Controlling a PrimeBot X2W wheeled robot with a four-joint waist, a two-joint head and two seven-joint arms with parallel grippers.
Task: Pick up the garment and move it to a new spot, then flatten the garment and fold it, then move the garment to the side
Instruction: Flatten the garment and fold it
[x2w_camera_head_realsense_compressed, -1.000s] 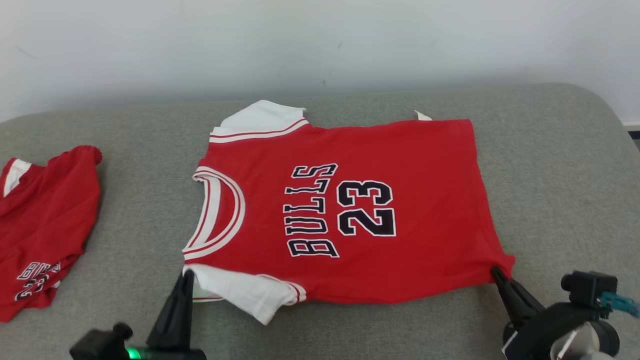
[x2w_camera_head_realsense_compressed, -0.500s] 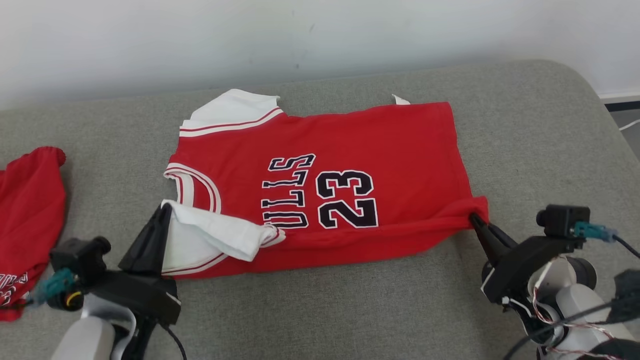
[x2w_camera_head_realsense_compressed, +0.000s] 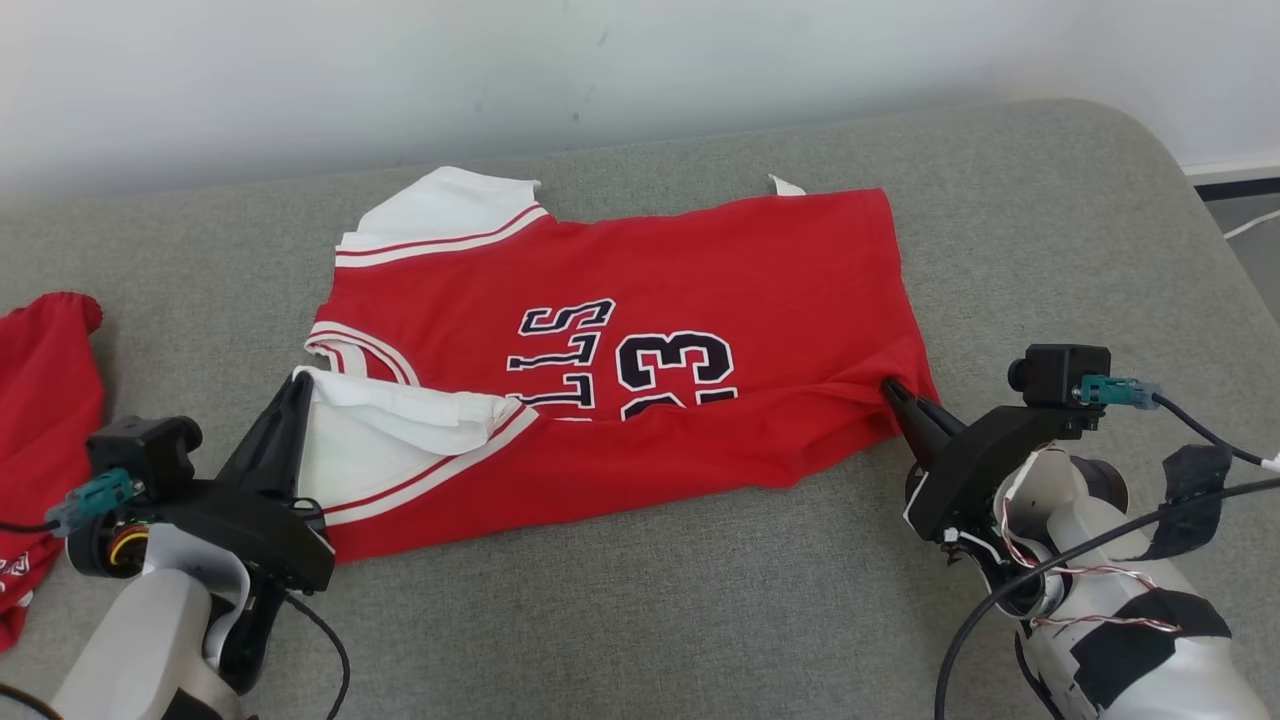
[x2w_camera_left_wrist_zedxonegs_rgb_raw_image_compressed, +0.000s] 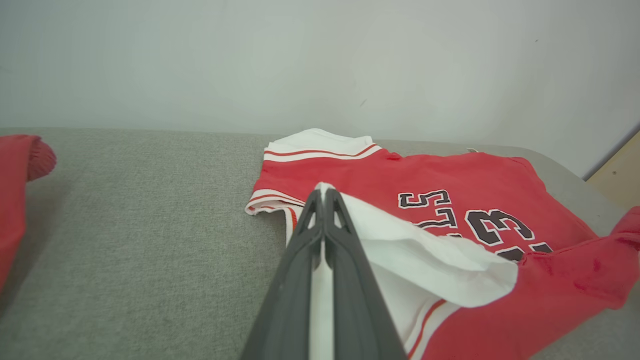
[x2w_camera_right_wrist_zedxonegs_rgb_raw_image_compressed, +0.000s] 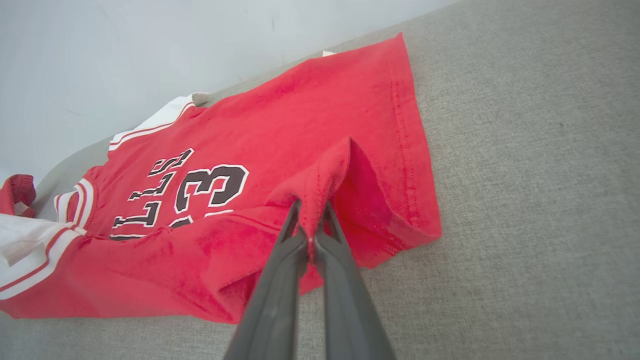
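The left hand (x2w_camera_head_realsense_compressed: 297, 383) is pressed together on the edge of the near white sleeve (x2w_camera_head_realsense_compressed: 400, 440) of the red Bulls jersey (x2w_camera_head_realsense_compressed: 700, 270). In the left wrist view its two dark fingers (x2w_camera_left_wrist_zedxonegs_rgb_raw_image_compressed: 295, 270) meet along their length, with a thin strip of white cloth caught between them up to the tips. The held sleeve is lifted off the grey upholstered cushion (x2w_camera_head_realsense_compressed: 640, 600) and laid over toward the striped collar (x2w_camera_head_realsense_compressed: 345, 350), covering the first letters of the chest lettering (x2w_camera_head_realsense_compressed: 560, 345).

The right hand (x2w_camera_head_realsense_compressed: 890, 386) is likewise closed, pinching the near hem corner (x2w_camera_right_wrist_zedxonegs_rgb_raw_image_compressed: 345, 165) of the jersey. In the right wrist view the red cloth gathers into a raised ridge that runs down into the gap between the fingertips. Between the two hands the near long side of the jersey is drawn up and over its front, hiding the bottom of the number 23 (x2w_camera_head_realsense_compressed: 675, 365).

The jersey lies in the middle of the cushion, collar toward the robot's left and hem toward its right. Its far half rests flat, and its far white sleeve (x2w_camera_head_realsense_compressed: 440, 210) lies spread near the pale wall (x2w_camera_head_realsense_compressed: 640, 60). A second red garment (x2w_camera_head_realsense_compressed: 45, 400) lies at the left edge of the cushion, well apart from the jersey.
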